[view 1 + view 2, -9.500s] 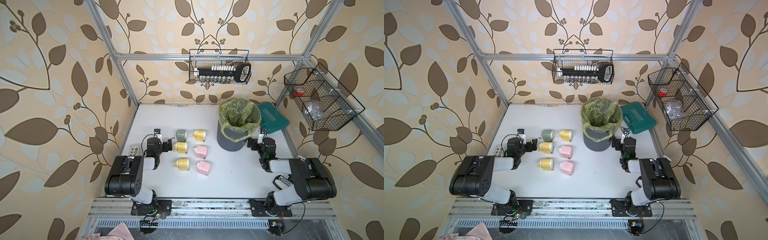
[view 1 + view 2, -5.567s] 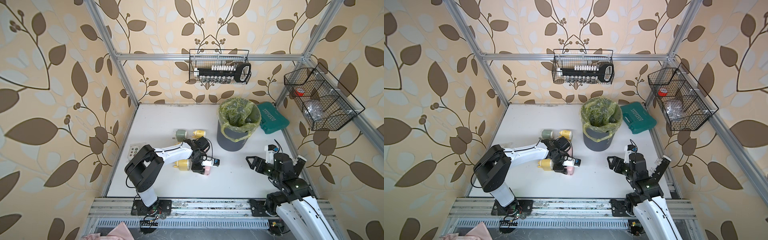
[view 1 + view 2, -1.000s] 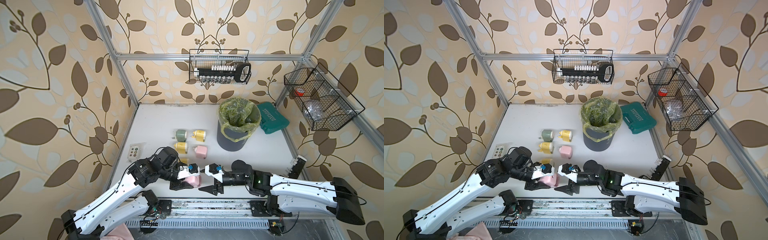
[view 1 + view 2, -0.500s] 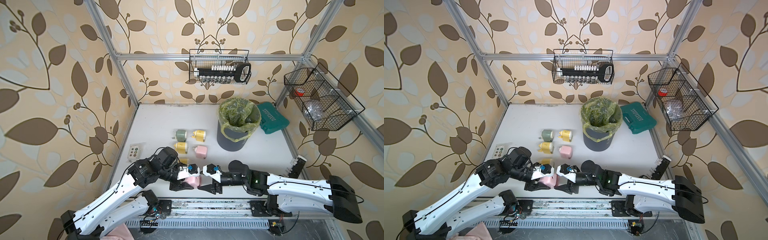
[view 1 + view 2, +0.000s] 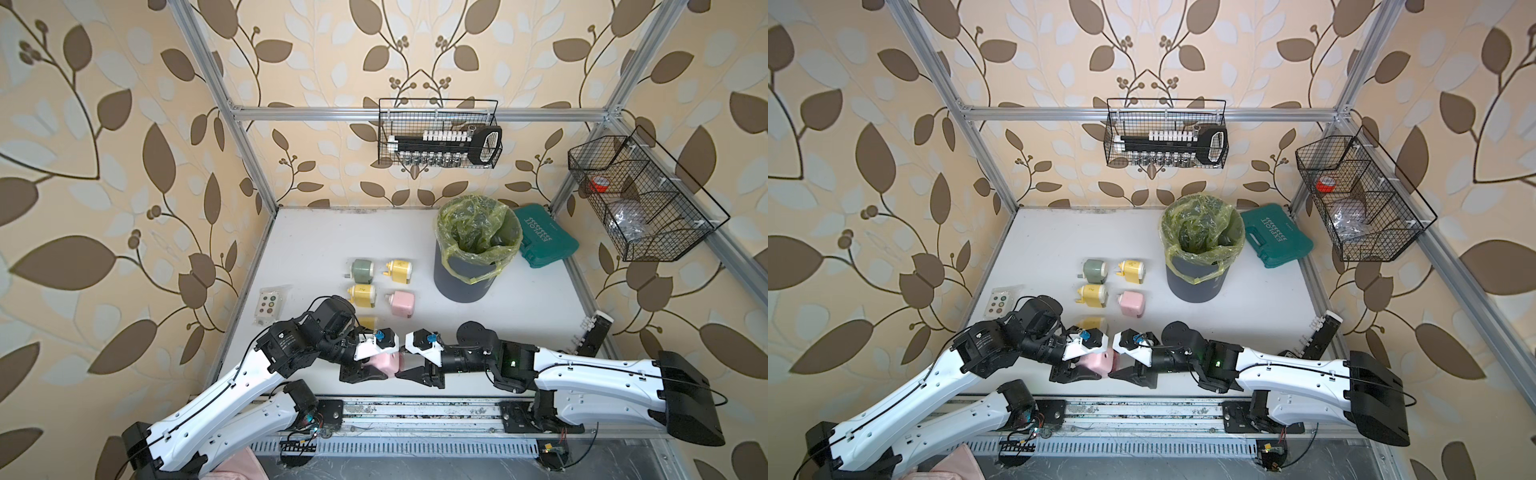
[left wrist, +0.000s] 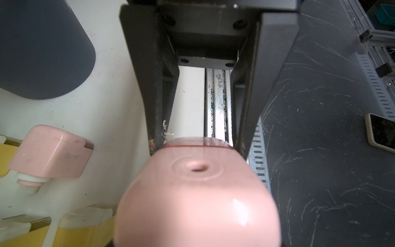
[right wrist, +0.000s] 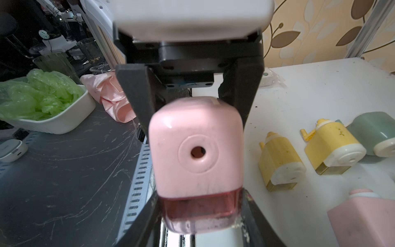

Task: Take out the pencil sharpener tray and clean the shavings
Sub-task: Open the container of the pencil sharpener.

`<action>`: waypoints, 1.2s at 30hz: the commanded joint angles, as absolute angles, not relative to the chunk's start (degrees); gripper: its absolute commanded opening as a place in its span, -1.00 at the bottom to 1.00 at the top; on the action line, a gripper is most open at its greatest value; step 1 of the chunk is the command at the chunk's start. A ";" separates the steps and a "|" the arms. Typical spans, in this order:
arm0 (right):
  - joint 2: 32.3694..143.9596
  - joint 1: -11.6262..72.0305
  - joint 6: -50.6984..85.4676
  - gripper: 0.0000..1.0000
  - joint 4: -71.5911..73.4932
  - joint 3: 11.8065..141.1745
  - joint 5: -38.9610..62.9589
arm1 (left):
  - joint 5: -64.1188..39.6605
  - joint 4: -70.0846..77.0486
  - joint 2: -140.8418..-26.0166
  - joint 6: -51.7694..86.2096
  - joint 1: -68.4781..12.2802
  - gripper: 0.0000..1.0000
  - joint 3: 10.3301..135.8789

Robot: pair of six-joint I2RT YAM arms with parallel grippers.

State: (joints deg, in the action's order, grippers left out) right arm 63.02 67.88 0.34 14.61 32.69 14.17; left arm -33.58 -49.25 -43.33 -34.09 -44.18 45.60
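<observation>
pink sharpener [image 7: 196,149]: held clear of the table [image 5: 332,232], over its near edge and about midway between left and right; the pencil hole is turned upward.
left gripper [image 5: 382,362]: closed on the pink sharpener's body; a finger is pressed to each side, as seen in the right wrist view.
tray [image 7: 196,208]: translucent reddish drawer, seated in the right-hand end of the pink sharpener; not yet drawn out.
right gripper [image 5: 401,361]: closed on the tray; a fingertip is laid against each side wall, as seen in both wrist views.
shavings [image 7: 199,216]: dark specks dimly made out through the tray wall; the amount cannot be told.
arms: both are laid low along the near edge, with the grippers facing each other.
far row: green sharpener [image 5: 363,269] is set on the left, yellow sharpener [image 5: 400,270] just beside it.
nearer row: second yellow sharpener [image 5: 362,294] and second pink sharpener [image 5: 401,303] are set side by side.
third yellow sharpener [image 5: 368,322]: partly hidden by the left arm.
bin [image 5: 463,284]: dark, lined with a green bag, placed right of the rows and well apart from the grippers.
teal case [image 5: 544,241]: laid just right of the bin, at the far right.
</observation>
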 commanded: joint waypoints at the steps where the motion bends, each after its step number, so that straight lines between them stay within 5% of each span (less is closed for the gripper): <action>1: 62.99 67.77 1.68 -0.24 16.33 32.43 12.40 | -36.91 -48.30 -42.28 -33.94 -44.38 -1.00 45.49; 5: 62.93 67.76 2.30 -0.57 16.35 32.43 12.25 | -36.83 -48.25 -42.02 -33.63 -44.39 -1.00 45.18; 8: 62.68 67.76 2.73 -1.00 16.35 32.43 11.99 | -36.59 -48.52 -42.09 -33.68 -44.38 -1.00 44.83; 36: 55.18 67.75 2.42 -1.00 12.40 29.54 7.84 | -34.56 -49.31 -42.43 -33.54 -44.47 -1.00 43.39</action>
